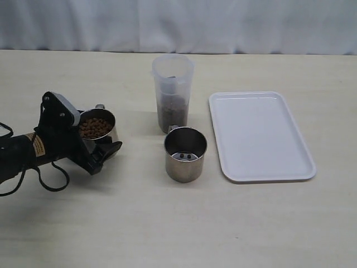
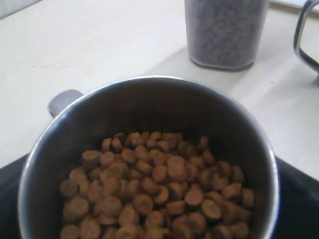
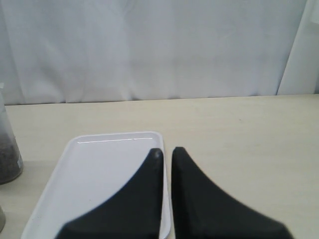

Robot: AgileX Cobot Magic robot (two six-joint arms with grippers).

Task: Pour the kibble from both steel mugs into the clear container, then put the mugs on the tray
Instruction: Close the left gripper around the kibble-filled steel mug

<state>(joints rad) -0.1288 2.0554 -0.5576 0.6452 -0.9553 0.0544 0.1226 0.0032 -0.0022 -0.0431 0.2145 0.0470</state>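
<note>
The left pincer point(image 1: 107, 134), at the left of the exterior view, stood spread wide with a jaw on either side of the full mug point(image 1: 97, 127). It looked released rather than clenched; whether the pads touched the steel could not be told. The mug sat low on the table point(image 1: 167, 223), its kibble point(image 2: 149, 189) lying well below the rim. The right pincer point(image 3: 167, 152) was clenched on nothing, its tips showing against the right edge of the tray point(image 1: 262, 167) in its wrist view.

The container point(image 1: 173, 92) stood at upper centre with kibble filling its lower part. The empty mug point(image 1: 185, 153) stood just in front of it, with two dark specks inside, pellets or marks. The tray lay bare to the right, well apart from the full mug.

By that layout, one mug looked poured and the step in hand was the grasp of the second. The next move called for the jaws to close firmly on the round, slick wall, then a level lift so nothing spilled. The carry to the right had to clear the empty mug, with the tilt made only over the narrow mouth.
</note>
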